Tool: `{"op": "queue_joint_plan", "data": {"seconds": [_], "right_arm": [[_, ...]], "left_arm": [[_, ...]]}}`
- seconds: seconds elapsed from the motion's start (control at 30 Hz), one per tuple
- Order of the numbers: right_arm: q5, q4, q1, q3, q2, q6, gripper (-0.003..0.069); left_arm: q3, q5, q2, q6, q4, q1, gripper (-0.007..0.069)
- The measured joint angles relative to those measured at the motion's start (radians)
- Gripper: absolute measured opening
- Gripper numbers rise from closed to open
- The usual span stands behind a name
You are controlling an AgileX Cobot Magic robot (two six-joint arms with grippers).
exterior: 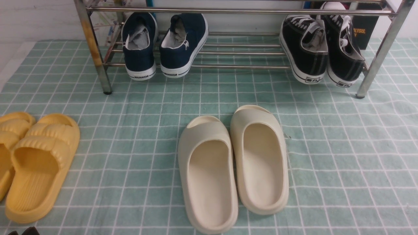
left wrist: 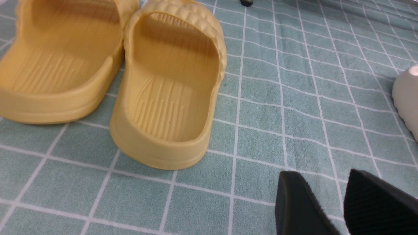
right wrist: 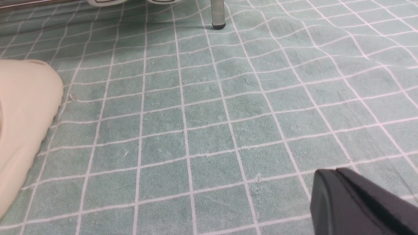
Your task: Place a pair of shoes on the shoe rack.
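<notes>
**Black sneakers up on the rack, looks pretty much done**

Starting up close: got the left hand [left wrist: 323, 172] spread with nothing between the fingers, and the right hand [right wrist: 331, 170] pressed together, also holding nothing. Next out, on the green checked cloth [exterior: 326, 163]: yellow slippers [exterior: 39, 166] at the left edge of the frame, cream slides [exterior: 210, 186] in the lower middle. Not part of this job, so best left alone.

Farther back, at upper right: both black sneakers [exterior: 305, 49] side by side on the lower bars of the shoe rack [exterior: 241, 11], heels facing this way and poking out a bit past the front bar. Navy sneakers [exterior: 140, 49] on the same shelf, upper left. Would call it finished, nothing left to place, maybe just back off without bumping the rack.

As for the views: can see the whole sneaker pair only from the front. Can't tell the right hand's state there, only in its own wrist view. Also worth checking the left wrist view for the yellow pair, cropped in the front one.
</notes>
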Motion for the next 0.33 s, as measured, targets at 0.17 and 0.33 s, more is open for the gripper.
{"op": "queue_joint_plan", "data": {"seconds": [0.17, 0.33], "right_arm": [[0.0, 0.0, 0.0, 0.0, 0.0, 0.0, 0.0044], [0.0, 0.0, 0.0, 0.0, 0.0, 0.0, 0.0052]], "left_arm": [[0.0, 0.0, 0.0, 0.0, 0.0, 0.0, 0.0239], [0.0, 0.0, 0.0, 0.0, 0.0, 0.0, 0.0239]]}}
